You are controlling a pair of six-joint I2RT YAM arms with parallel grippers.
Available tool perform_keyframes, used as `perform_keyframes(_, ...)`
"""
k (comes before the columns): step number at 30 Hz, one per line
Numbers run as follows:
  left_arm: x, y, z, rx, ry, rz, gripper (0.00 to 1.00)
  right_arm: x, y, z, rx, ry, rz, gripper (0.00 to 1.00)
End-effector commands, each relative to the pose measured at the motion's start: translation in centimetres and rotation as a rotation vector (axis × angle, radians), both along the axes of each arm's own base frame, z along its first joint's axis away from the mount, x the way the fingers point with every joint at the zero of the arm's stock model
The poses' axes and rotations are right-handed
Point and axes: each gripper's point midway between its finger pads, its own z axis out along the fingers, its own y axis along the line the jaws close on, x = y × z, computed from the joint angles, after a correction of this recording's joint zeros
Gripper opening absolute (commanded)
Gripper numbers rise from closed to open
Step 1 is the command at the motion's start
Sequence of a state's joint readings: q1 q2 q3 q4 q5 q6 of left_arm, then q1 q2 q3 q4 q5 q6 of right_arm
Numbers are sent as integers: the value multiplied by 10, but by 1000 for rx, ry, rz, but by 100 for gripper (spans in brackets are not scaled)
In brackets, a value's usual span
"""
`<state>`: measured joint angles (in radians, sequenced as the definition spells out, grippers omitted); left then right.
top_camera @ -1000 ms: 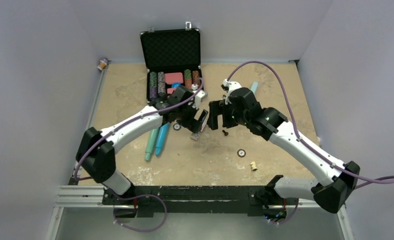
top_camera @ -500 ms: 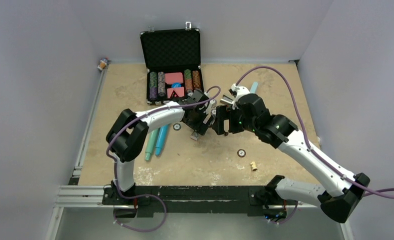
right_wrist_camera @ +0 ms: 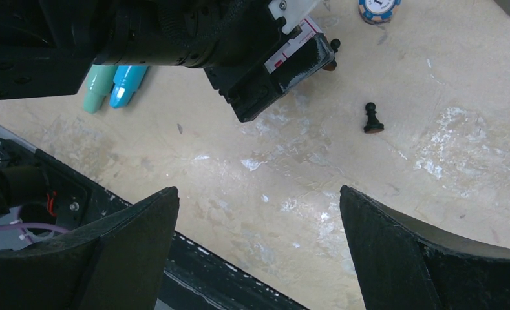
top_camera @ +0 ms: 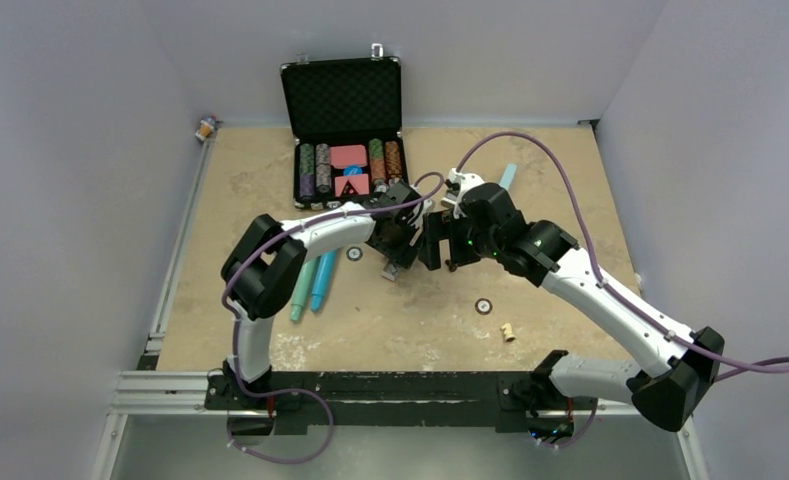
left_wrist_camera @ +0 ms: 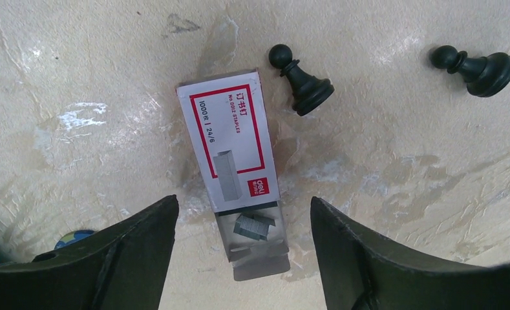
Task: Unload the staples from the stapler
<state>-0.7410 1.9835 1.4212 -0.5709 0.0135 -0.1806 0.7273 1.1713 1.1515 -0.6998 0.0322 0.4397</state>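
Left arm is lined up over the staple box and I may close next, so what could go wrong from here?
1. The staple box is slid partly open with loose staples showing; a pinch by the open left gripper could spill them.
2. A black pawn lies close beside the box and may get knocked.
3. The open right gripper hangs close to the left arm, so they might collide.
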Motion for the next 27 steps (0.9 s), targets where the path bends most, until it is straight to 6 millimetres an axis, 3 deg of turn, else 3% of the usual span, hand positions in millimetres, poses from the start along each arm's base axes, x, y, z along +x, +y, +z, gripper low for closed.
perform_keyframes(1, 8, -12, -3, -26, -14, 11, 76, 3, 5, 23, 24, -42, 34, 99)
perform_keyframes(10, 5, -12, -17, -13, 21, 10, 64, -2, 4, 25, 37, -30, 29, 99)
perform_keyframes(15, 4, -11, -21, -4, 30, 12, 48, -3, 2, 23, 39, -24, 23, 99)
perform_keyframes(20, -5, -10, -14, -30, 44, 5, 47, -2, 3, 21, 35, -22, 23, 99)
perform_keyframes(27, -28, 15, -3, -9, 28, -49, 44, 1, 13, 30, 75, -26, 39, 99)
